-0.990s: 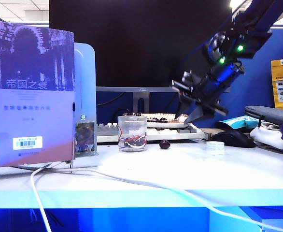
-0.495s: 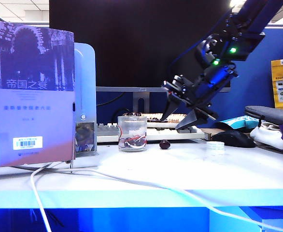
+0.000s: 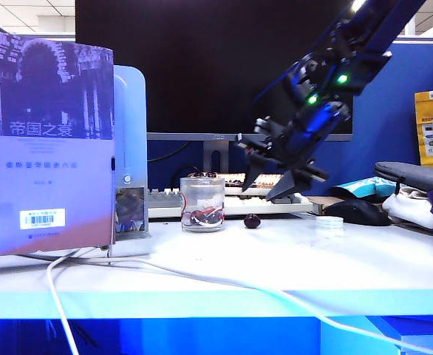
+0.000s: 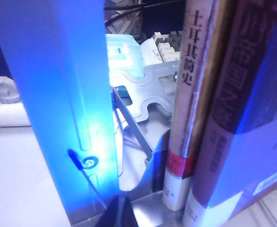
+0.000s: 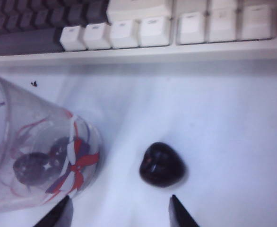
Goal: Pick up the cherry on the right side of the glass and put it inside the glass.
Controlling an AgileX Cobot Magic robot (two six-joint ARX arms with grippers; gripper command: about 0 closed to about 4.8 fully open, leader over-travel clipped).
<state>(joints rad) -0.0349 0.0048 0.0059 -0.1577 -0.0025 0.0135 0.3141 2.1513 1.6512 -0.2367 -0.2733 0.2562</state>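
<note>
White table (image 3: 290, 259) carries everything. Large dark monitor (image 3: 209, 66) stands at the far edge, a pale keyboard (image 3: 239, 198) in front of it. At left, a purple-covered book (image 3: 46, 140) stands upright against a tall pale-blue plastic stand (image 3: 130, 148). A white cable (image 3: 202, 279) trails across the near part of the table.

Right arm reaches down from upper right, green lights lit. Right gripper (image 3: 270, 183) hangs above the table, above and slightly right of the cherry, not touching it; fingers (image 3: 288, 186) part open, holding nothing.

Left gripper (image 4: 119, 213): only a dark tip shows in the left wrist view, close to the blue stand and the books; its fingers are shut on nothing.

Short clear cylindrical glass (image 3: 202, 204) stands upright right of the stand, dark round fruit lying in its base. Black computer mouse (image 3: 357, 212) sits far right, a flat white round disc (image 3: 329, 221) just left of it.

Small glossy dark maroon cherry (image 3: 252, 220) lies on the table just right of the glass, apart from it, near side of the keyboard.
</note>
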